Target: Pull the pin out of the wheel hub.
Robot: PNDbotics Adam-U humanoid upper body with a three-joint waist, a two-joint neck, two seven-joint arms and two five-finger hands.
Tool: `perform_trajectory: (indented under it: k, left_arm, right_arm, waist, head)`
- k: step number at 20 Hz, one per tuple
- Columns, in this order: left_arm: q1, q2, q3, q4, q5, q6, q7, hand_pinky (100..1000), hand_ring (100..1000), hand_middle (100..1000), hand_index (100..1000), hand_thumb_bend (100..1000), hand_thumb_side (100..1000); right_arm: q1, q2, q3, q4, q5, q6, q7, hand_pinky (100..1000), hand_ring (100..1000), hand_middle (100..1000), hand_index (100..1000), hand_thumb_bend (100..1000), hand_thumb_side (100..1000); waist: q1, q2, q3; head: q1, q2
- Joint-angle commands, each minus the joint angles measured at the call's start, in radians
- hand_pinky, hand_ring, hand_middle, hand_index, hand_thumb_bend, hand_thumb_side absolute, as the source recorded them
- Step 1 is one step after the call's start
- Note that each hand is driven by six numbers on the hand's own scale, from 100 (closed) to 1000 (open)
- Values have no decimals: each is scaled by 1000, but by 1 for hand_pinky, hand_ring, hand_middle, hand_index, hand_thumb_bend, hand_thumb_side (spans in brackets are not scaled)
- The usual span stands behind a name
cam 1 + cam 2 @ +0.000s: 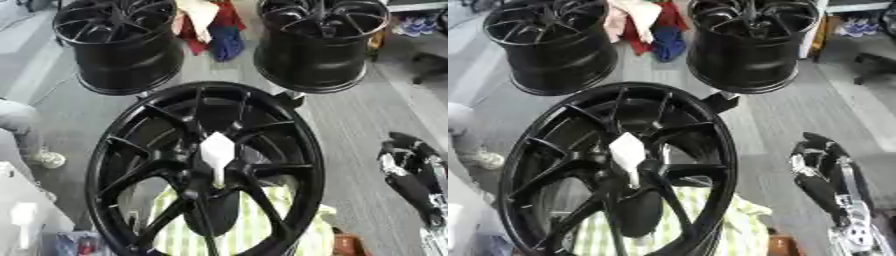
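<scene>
Currently the pin (217, 154), white with a broad head, sits in the centre of the big black hub (114, 150), which fills the near middle of the floor (359, 125). Right hand (820, 175) hangs at the right edge, well apart from the hub, holding nothing; can't tell whether its fingers are curled. Two more black wheels (118, 47) stand at the far side, a heap of cloth (210, 27) between them.
</scene>
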Motion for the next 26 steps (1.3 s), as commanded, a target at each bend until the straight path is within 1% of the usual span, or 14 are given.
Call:
perform_trajectory:
  k: [1,2,3,5,6,7,8,10,14,16,18,20,23,26]
  left_arm:
    - [-11,20,20,5,37,-12,65,741,823,902,937,538,622]
    - [-9,12,23,-6,56,-13,78,730,816,890,929,517,607]
    - [-7,4,26,-21,81,-16,83,707,802,873,913,461,580]
    - [3,-16,40,-64,149,-23,71,651,767,839,893,389,542]
    - [11,-28,52,-92,192,-23,69,646,764,835,890,384,539]
    - [19,-42,64,-123,234,-21,69,608,740,811,873,351,522]
    - [32,-64,79,-169,289,-19,75,587,723,795,862,324,512]
    - [63,-109,106,-270,383,3,76,561,703,771,850,276,474]
    - [133,-236,164,-506,534,82,71,528,671,740,826,240,424]
    - [163,-301,183,-603,569,123,77,524,665,735,822,232,417]
    - [190,-376,204,-687,575,160,85,523,662,732,820,230,411]
    - [201,-439,218,-745,573,194,97,522,659,728,818,227,406]
    - [201,-524,229,-793,557,235,114,521,655,723,815,222,400]
    - [191,-585,228,-801,542,269,116,521,656,723,815,220,402]
  right_arm:
    - [-8,-10,-5,-19,-3,-1,-3,685,584,648,786,100,278]
    - [-8,-10,-5,-19,-3,-1,-3,685,584,648,786,100,278]
    - [-8,-10,-6,-19,-4,0,-4,685,584,648,786,100,279]
    - [-8,-9,-6,-19,-4,0,-5,685,584,648,786,100,279]
    - [-8,-8,-6,-19,-4,0,-5,685,584,647,786,100,278]
    - [-8,-7,-7,-19,-4,0,-5,685,583,647,786,100,278]
    - [-8,-7,-8,-19,-4,0,-6,685,583,647,786,100,278]
    - [-8,-5,-10,-19,-4,0,-8,685,583,647,786,100,277]
    - [-9,-1,-11,-20,-5,0,-10,685,583,647,786,100,278]
    - [-9,1,-13,-20,-6,-1,-11,685,583,647,786,100,277]
    - [-9,2,-16,-22,-5,-1,-14,685,583,647,786,100,277]
    - [-8,3,-18,-23,-5,0,-16,685,583,647,786,100,277]
    - [-9,5,-19,-24,-5,0,-17,685,584,647,786,100,278]
    - [-7,8,-19,-24,-6,0,-17,685,584,647,786,100,277]
  waist:
    - [-1,-6,-1]
    - [-1,-6,0]
    - [-2,-6,0]
    - [-3,-6,2]
    - [-3,-6,4]
    - [-4,-6,5]
    - [-5,-6,7]
    - [-7,-5,11]
    - [-10,-3,20]
    - [-12,-2,24]
    - [-15,0,28]
    - [-17,1,33]
    - [-20,1,41]
    - [-23,-1,45]
  head:
    - [-3,-3]
    - [-4,-3]
    - [-4,-3]
    - [-4,-3]
    - [-6,-3]
    - [-8,-3]
    - [-10,-3]
    - [-13,-3]
    - [-20,-3]
    - [-23,-3]
    - [-27,-3]
    - [-29,-3]
    - [-30,-3]
    - [-30,-3]
